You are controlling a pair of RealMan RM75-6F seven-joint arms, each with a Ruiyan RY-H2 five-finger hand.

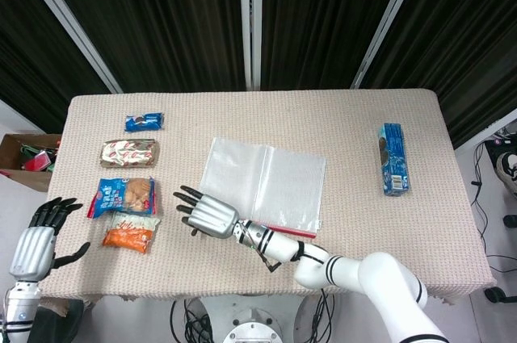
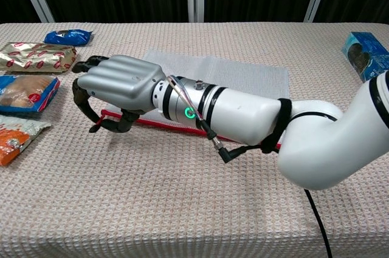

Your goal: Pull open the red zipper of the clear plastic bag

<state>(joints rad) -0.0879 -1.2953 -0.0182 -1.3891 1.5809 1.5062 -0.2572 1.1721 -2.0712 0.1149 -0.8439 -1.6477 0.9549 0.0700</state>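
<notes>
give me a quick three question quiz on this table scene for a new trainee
1. True or false: the right hand is at the left end of the red zipper.
2. Which lies nearest the table's right edge? A) blue box B) orange snack packet C) clear plastic bag
3. Fill in: the left hand holds ____.

Key: 1 true; 2 A; 3 nothing.
</notes>
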